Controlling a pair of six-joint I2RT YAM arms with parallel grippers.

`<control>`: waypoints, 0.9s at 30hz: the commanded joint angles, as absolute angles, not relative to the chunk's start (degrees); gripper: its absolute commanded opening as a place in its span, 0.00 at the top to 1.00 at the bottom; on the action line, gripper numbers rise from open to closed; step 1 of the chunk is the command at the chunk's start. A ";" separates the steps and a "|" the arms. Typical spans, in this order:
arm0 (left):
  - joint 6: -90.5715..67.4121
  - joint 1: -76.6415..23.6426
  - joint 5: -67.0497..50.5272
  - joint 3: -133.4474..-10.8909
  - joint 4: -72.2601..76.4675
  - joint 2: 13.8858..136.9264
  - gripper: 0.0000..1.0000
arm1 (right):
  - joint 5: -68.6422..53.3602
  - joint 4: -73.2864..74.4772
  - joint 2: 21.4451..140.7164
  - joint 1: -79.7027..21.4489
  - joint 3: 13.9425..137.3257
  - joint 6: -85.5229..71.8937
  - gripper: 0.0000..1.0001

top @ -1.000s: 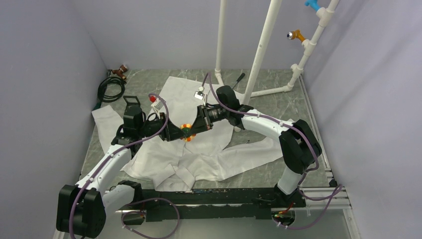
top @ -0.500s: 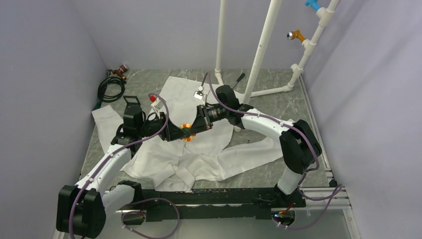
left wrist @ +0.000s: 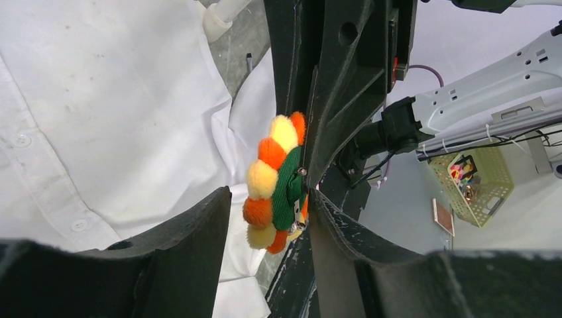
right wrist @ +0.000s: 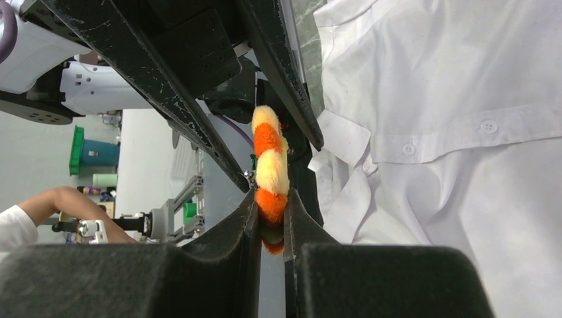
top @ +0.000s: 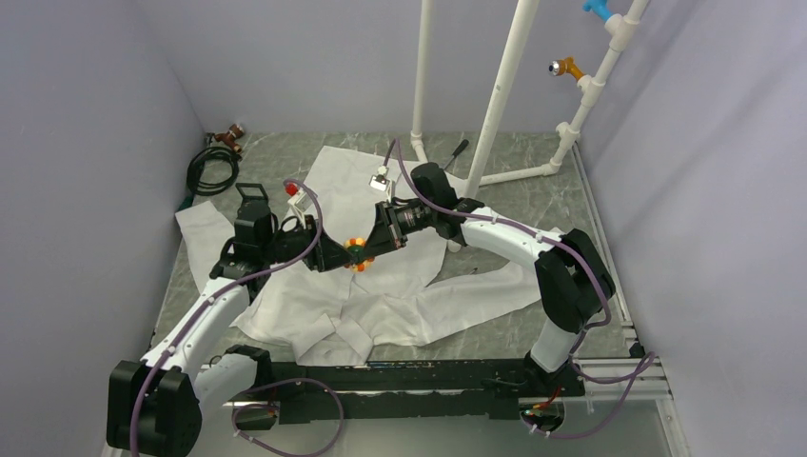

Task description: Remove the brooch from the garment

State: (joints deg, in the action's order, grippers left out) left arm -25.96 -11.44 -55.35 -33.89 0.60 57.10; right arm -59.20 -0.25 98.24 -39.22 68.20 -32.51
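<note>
- Your right gripper [right wrist: 270,199] pinches the orange flower brooch [right wrist: 268,169], jaws narrow.
- Your left gripper [left wrist: 268,195] straddles it, jaws half-wide, seemingly unclamped.
- The white shirt [left wrist: 99,99] lies below.

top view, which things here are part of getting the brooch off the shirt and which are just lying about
Job in hand: brooch, garment, right end effector pinching the brooch, left end effector open around it.
Lying about: black cable coil, small brown figure, white pipe stand, orange peg and blue peg on it.
</note>
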 commanded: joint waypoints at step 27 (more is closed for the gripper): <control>-28.94 -10.26 -57.65 -34.42 5.38 59.36 0.57 | -61.52 -4.09 95.45 -39.38 69.57 -31.72 1.00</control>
